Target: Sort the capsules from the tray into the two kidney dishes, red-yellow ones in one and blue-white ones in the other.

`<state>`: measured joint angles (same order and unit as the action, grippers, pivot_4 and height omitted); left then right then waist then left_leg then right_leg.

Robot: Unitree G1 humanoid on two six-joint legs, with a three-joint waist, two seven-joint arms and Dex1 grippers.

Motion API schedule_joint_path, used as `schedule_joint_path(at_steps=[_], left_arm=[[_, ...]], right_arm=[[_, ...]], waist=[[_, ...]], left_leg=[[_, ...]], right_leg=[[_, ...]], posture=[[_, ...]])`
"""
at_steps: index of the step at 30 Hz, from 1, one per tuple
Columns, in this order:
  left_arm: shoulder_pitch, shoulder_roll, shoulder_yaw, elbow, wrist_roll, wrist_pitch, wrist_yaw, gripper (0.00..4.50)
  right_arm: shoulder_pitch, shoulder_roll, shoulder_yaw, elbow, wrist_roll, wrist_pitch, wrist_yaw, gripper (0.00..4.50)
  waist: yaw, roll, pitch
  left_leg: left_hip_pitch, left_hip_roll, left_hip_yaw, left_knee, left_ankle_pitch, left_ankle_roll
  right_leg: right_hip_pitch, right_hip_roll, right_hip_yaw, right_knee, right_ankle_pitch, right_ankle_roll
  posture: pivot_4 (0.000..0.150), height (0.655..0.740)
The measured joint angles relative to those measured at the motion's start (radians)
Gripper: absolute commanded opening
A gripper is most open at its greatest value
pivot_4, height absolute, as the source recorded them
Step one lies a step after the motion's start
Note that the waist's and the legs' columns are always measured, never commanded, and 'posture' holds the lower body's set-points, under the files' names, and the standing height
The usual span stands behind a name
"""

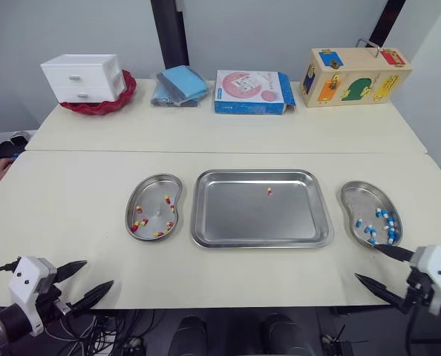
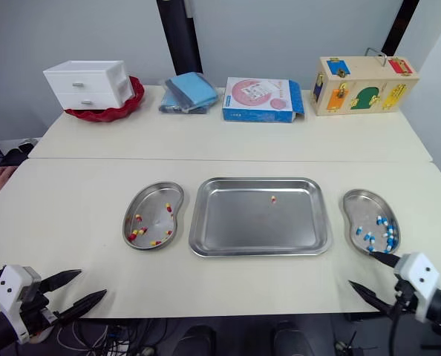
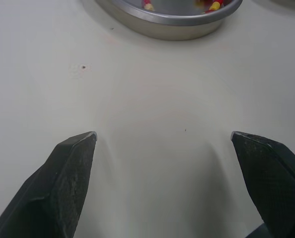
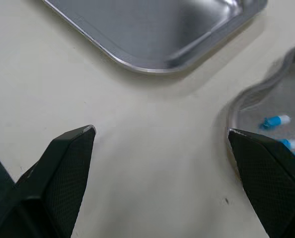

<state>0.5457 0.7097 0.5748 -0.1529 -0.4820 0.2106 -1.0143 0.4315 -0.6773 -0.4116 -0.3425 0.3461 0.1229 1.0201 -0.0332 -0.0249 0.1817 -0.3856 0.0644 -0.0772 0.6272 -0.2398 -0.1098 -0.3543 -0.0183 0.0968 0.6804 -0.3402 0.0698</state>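
Grippers low in frame: left gripper (image 1: 99,273) lower left, right gripper (image 1: 366,262) lower right, both wide open, holding nothing, over bare worktop (image 1: 72,222). Mid-frame, tray (image 1: 206,237) holds one red-yellow capsule (image 1: 269,191) toward its far side. Left kidney dish (image 1: 131,204) is the red-yellow one, right kidney dish (image 1: 347,194) the blue-white. Advice: left gripper descends straight over the capsule, closes gently so it won't skid on steel

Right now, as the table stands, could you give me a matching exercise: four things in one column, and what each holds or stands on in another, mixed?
1 left kidney dish
2 tray
3 right kidney dish
4 white drawer box

a on a red dish
b holds blue-white capsules
c holds one red-yellow capsule
d holds several red-yellow capsules

Pairs: 1-d, 2-c, 3-b, 4-a
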Motion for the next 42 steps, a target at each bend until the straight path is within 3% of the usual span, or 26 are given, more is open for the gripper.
schedule_joint_path(at_steps=[5,10,14,20,25,31,42], left_arm=[[0.01,-0.007,-0.004,-0.069,-0.008,0.013,0.002,4.5],[-0.008,-0.012,-0.058,-0.268,-0.067,0.094,0.038,4.5],[-0.207,-0.014,-0.194,-0.397,-0.126,0.192,0.117,4.5],[-0.576,-0.071,-0.492,-0.371,-0.077,0.279,0.199,4.5],[-0.913,-0.211,-0.713,-0.114,0.062,0.275,0.216,4.5],[-1.13,-0.364,-0.835,0.224,0.166,0.194,0.17,4.5],[-1.422,-0.56,-0.891,0.889,0.359,-0.116,0.108,4.5]], right_arm=[[-0.069,0.023,0.062,-0.063,0.032,0.03,-0.043,4.48],[-0.086,0.063,0.11,-0.06,0.03,0.002,-0.065,4.48],[-0.061,0.091,0.134,-0.047,0.027,-0.034,-0.079,4.48],[-0.036,0.107,0.185,-0.053,-0.01,-0.06,-0.113,4.48],[-0.01,0.122,0.213,-0.078,-0.024,-0.067,-0.159,4.48],[0.019,0.143,0.236,-0.135,-0.041,-0.06,-0.223,4.48],[0.031,0.151,0.259,-0.231,-0.049,0.006,-0.311,4.48]], waist=[[0.0,-0.001,0.0],[0.007,-0.001,-0.001],[0.009,0.0,0.0],[-0.001,0.001,-0.001],[0.005,0.002,-0.001],[0.002,0.002,-0.001],[0.004,0.002,-0.001]], left_leg=[[0.0,0.0,0.0,0.0,0.0,0.0],[0.0,0.0,-0.001,0.0,0.0,0.0],[0.002,0.0,-0.001,0.001,0.0,0.0],[0.002,-0.001,-0.001,0.001,0.0,0.0],[0.001,-0.002,-0.002,0.002,0.0,0.0],[0.001,-0.003,-0.003,0.002,0.0,0.0],[-0.001,-0.004,-0.003,0.002,0.0,0.0]], right_leg=[[0.001,0.0,0.0,0.0,0.0,0.0],[0.001,0.0,0.0,0.0,0.0,0.0],[0.003,0.0,0.0,0.001,0.001,0.001],[0.003,0.0,0.0,0.001,0.001,0.001],[0.004,0.001,-0.001,0.001,0.002,0.002],[0.003,0.001,0.0,0.0,0.002,0.002],[0.002,0.001,0.0,0.0,0.002,0.002]], posture=[[0.15,0.74],[0.15,0.74],[0.15,0.74],[0.15,0.74],[0.15,0.74],[0.15,0.74],[0.15,0.74]])
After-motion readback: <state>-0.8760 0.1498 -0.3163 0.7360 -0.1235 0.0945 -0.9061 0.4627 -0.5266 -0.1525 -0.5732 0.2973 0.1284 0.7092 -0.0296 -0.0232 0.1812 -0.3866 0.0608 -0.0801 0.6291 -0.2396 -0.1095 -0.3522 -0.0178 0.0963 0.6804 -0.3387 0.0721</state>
